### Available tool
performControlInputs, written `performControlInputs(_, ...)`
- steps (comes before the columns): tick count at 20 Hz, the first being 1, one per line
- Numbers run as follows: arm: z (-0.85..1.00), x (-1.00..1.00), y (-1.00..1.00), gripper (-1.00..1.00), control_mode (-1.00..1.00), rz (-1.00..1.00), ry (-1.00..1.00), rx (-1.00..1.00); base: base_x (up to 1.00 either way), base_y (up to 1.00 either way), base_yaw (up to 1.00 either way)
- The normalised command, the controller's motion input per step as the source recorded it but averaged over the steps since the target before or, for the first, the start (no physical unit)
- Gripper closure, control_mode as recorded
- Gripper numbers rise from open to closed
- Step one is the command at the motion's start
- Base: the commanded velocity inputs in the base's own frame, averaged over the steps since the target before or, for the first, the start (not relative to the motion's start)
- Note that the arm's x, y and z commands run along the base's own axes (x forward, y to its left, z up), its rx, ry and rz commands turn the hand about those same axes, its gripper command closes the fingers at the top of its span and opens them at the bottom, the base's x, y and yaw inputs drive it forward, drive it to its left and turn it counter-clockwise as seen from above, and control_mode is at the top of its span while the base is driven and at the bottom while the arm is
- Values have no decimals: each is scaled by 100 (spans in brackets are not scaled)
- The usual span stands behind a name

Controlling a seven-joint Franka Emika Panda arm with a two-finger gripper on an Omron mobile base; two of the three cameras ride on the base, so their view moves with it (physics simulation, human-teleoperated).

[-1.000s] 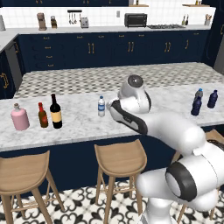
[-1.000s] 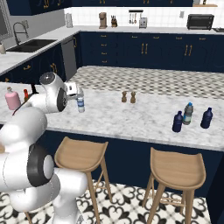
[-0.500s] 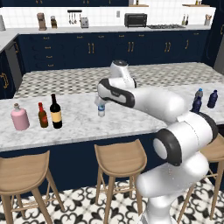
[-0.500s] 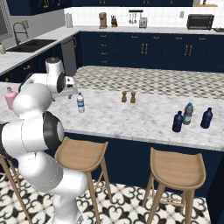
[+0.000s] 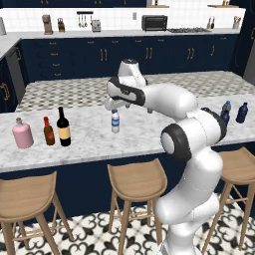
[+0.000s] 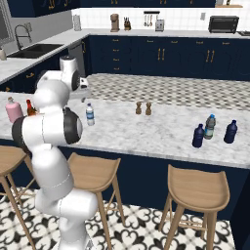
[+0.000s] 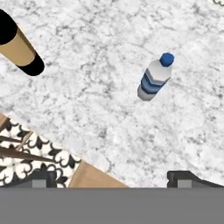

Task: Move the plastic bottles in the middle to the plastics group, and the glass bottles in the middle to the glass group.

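Nearest the cameras, three wooden stools [image 5: 137,179] stand on a black-and-white patterned floor [image 5: 99,234] against the navy front of the island. Above them runs the surface [image 5: 149,129], a grey-white marbled top. On it, the clear bottle [image 5: 115,121] with the blue label stands upright near the middle, alone on bare marble; in the hand view it appears with a blue cap, leaning toward the upper right. The end effector [image 5: 110,103] hangs just above and slightly behind that bottle, released, its fingers wide apart and touching nothing. At the surface's left end stand the wine bottle [image 5: 63,127], the brown bottle [image 5: 48,131] just beside it, and the pink jug [image 5: 22,134] furthest left. At the right end three small bottles cluster: a dark blue one [image 6: 198,136] nearest the front edge, a clear blue-capped one [image 6: 210,127] behind it, and another dark blue one [image 6: 230,132] beside them. Two small shakers [image 6: 143,108] sit further back. Beyond lie navy cabinets [image 5: 99,55], a white-tiled wall, a toaster oven [image 5: 154,22] and a sink [image 6: 29,50].
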Motion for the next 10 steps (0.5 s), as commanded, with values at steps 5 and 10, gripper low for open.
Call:
performControlInputs(5, -56, 25, 0, -100, -100, 0, -22, 7, 0, 0, 0)
performControlInputs(10, -44, 27, -4, -100, -100, 0, -22, 4, 0, 0, 0)
